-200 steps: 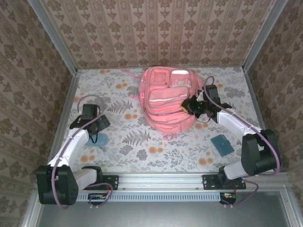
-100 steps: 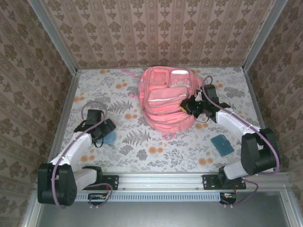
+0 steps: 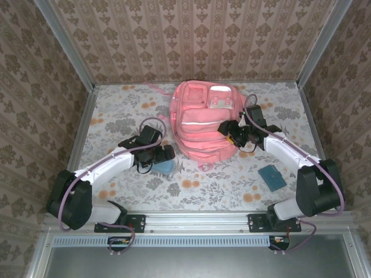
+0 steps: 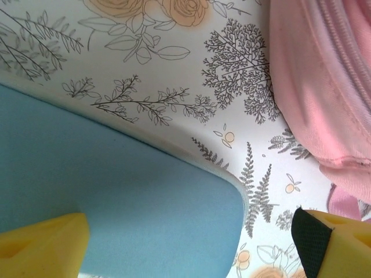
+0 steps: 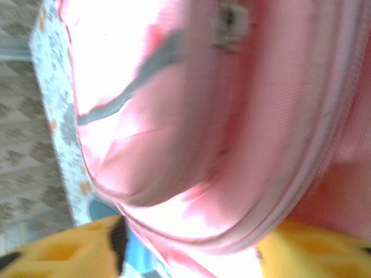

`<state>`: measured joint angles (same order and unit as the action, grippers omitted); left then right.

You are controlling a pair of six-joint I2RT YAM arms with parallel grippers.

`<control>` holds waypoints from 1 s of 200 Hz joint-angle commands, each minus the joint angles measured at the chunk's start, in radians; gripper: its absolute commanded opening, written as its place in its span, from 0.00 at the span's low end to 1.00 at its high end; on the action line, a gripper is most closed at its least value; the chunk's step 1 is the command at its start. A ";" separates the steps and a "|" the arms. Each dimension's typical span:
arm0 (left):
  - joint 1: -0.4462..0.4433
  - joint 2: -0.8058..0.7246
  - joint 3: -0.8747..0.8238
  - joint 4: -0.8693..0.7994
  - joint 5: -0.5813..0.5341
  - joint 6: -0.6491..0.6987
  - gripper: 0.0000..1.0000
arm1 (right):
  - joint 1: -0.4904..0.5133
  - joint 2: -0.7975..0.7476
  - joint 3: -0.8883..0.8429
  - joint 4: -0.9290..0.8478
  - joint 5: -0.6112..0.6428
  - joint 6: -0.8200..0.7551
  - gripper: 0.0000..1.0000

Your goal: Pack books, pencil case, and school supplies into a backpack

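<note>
Left fingers [image 4: 43, 246] stand wide at the blue supply [image 4: 116, 202], just left of the backpack [image 3: 200, 124]. Gripping it or not, I can't tell. Right fingers [image 5: 64, 249] sit parted against the backpack's right side, pink fabric between them. Teal square [image 3: 272, 177] lies apart, right.

The top camera sits above and behind the arm bases [image 3: 110, 213] at 6 o'clock, looking down over the whole worktop [image 3: 232, 179], the backpack [image 3: 203, 124] toward 12. The left wrist camera faces down, very near a blue item [image 4: 116, 197], backpack edge at 3 o'clock. The right wrist camera is hard against blurred backpack fabric. All three share the backpack.
</note>
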<state>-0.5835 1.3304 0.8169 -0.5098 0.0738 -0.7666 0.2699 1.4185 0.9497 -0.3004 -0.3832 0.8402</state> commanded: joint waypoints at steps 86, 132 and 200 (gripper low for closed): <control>0.430 -0.253 -0.029 -0.092 0.102 0.159 1.00 | 0.589 0.146 0.362 -0.320 0.412 -0.586 1.00; 0.661 -0.292 -0.054 -0.081 0.224 0.174 1.00 | 0.700 0.413 0.515 -0.272 0.350 -0.772 1.00; 0.763 -0.303 -0.061 -0.091 0.258 0.192 1.00 | 0.744 0.707 0.737 -0.290 0.419 -0.911 0.99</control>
<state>0.1623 1.0473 0.7605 -0.5934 0.2920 -0.5999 1.0115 2.0659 1.6226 -0.5716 -0.0429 0.0048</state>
